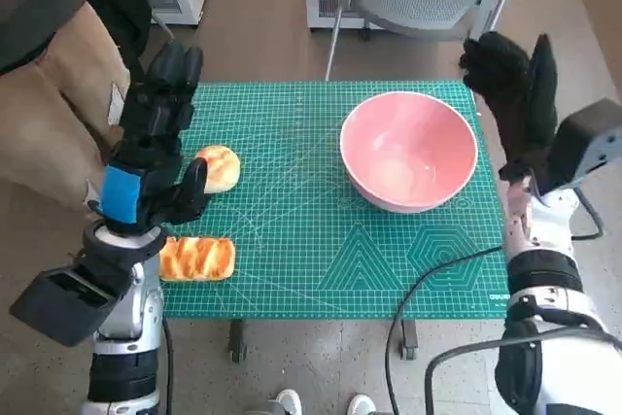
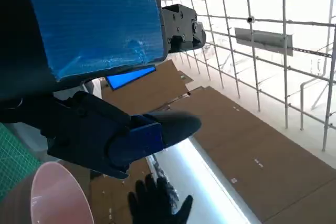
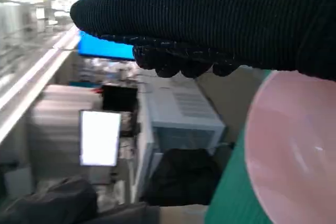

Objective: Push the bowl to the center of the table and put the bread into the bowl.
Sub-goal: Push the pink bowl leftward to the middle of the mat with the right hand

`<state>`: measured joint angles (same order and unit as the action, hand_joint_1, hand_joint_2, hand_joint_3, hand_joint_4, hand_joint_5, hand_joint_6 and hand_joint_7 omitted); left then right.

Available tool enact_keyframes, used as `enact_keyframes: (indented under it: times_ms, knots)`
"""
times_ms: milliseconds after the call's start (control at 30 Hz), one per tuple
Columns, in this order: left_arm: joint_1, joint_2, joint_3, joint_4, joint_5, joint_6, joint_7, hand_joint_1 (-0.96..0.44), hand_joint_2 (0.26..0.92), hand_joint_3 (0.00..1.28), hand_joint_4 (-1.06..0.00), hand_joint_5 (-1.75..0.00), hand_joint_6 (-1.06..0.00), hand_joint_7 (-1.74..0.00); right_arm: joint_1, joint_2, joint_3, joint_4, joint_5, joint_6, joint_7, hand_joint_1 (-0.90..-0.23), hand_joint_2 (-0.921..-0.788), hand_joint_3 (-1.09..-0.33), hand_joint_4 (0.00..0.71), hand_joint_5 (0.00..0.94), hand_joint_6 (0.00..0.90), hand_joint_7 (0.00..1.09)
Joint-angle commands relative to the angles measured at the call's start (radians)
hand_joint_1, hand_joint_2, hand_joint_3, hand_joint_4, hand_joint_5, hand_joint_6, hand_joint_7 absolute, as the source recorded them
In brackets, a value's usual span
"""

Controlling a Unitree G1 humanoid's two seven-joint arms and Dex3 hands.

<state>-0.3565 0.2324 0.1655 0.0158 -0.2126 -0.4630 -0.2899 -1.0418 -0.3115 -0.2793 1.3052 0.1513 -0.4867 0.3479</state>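
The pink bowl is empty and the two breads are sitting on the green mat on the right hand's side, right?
Not quite. The breads are on the left hand's side, as the head view shows: one bread beside that hand, the other bread nearer the table edge. The pink bowl is empty, and both breads do lie on the green mat.

Pink bowl (image 1: 408, 151); golden-brown bread (image 1: 197, 259); green mat (image 1: 311, 269), pale grid lines; blue-taped black left hand (image 1: 151, 157).

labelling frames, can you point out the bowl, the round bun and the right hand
bowl (image 1: 362, 133): head view, on its left rim.
round bun (image 1: 222, 166): head view, on its top crust.
right hand (image 1: 510, 85): head view, on the glove's palm.
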Motion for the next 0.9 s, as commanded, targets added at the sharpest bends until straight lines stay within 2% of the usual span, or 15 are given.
enact_keyframes:
  times_ms: [33,300,667,900]
  knots:
    - [0.02,0.012,0.011,-0.02,-0.016,0.004,-0.008,-0.75,0.921,0.68,0.0,-0.16,0.0,-0.28,0.013,-0.005,-0.008,0.023,-0.016,0.055,-0.021,-0.638,-0.921,-0.793,0.086,0.004,0.137,0.01]
    - [0.039,0.021,0.026,-0.031,-0.022,0.005,-0.013,-0.75,0.921,0.67,0.0,-0.17,0.0,-0.28,0.014,-0.008,-0.013,0.028,-0.021,0.093,-0.028,-0.649,-0.921,-0.784,0.094,0.006,0.139,0.01]
    - [0.054,0.031,0.036,-0.038,-0.01,0.005,-0.008,-0.75,0.921,0.65,0.0,-0.18,0.0,-0.29,0.02,-0.014,-0.021,0.037,-0.05,0.129,-0.052,-0.637,-0.921,-0.778,0.099,0.005,0.149,0.01]
    - [0.06,0.036,0.041,-0.036,-0.009,0.001,-0.009,-0.75,0.921,0.65,0.0,-0.17,0.0,-0.28,0.025,-0.015,-0.027,0.041,-0.057,0.151,-0.067,-0.634,-0.921,-0.774,0.1,0.004,0.15,0.01]
